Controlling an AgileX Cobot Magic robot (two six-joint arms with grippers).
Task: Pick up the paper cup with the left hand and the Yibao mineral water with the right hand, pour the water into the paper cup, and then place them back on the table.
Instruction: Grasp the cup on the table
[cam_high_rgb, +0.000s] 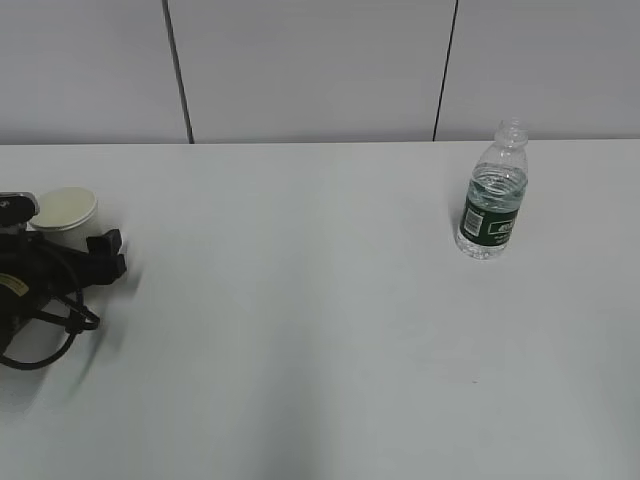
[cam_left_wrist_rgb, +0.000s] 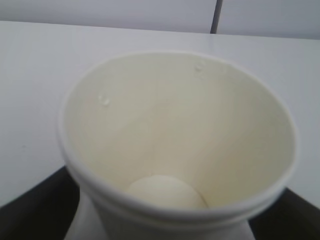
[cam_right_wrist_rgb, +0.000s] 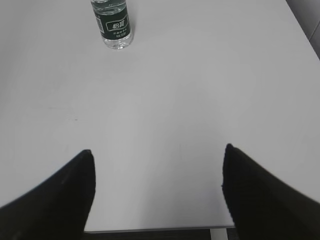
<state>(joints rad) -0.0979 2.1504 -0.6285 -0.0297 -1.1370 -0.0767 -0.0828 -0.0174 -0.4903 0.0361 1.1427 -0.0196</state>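
— Where the black left hand (cam_high_rgb: 105, 253) sits at nine o'clock: flanking the cream-white tapered paper cup (cam_high_rgb: 65, 209) on the white table (cam_high_rgb: 300, 300), grip unclear.

— Clear green-labelled Yibao mineral water (cam_high_rgb: 493, 192): upright at two o'clock. Right hand (cam_right_wrist_rgb: 157, 172): spread wide, holding nothing.

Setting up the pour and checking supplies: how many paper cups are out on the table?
1. The paper cup stands at the table's far left edge, beside the left tool, opposite the bottle. It looks empty apart from droplets. None other is visible.
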